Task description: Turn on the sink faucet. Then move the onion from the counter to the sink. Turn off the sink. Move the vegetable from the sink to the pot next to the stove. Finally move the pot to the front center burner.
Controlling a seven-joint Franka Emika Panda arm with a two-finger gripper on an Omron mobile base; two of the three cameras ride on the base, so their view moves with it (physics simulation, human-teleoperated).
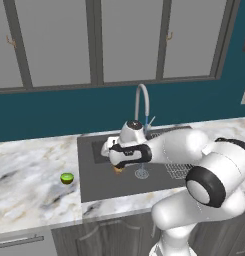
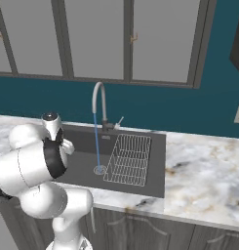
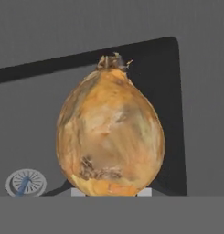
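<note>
The tan-brown onion (image 3: 111, 137) fills the hand view, stalk end up, hanging over the dark sink (image 1: 94, 182) floor. My gripper (image 1: 119, 167) is shut on the onion (image 1: 118, 169) just above the basin, left of the drain (image 1: 142, 174). The silver gooseneck sink faucet (image 1: 142, 100) (image 2: 98, 100) stands behind the basin, and a thin blue stream of water (image 2: 96, 146) runs from it onto the drain (image 2: 99, 170). In the right base view my arm covers the hand. The pot and the stove are out of view.
A small halved kiwi (image 1: 67, 178) lies on the marble counter (image 1: 29, 185) left of the sink. A wire rack (image 2: 128, 160) takes up the basin's right half. Grey cabinets hang above a teal wall. More counter (image 2: 204, 171) stretches right of the sink.
</note>
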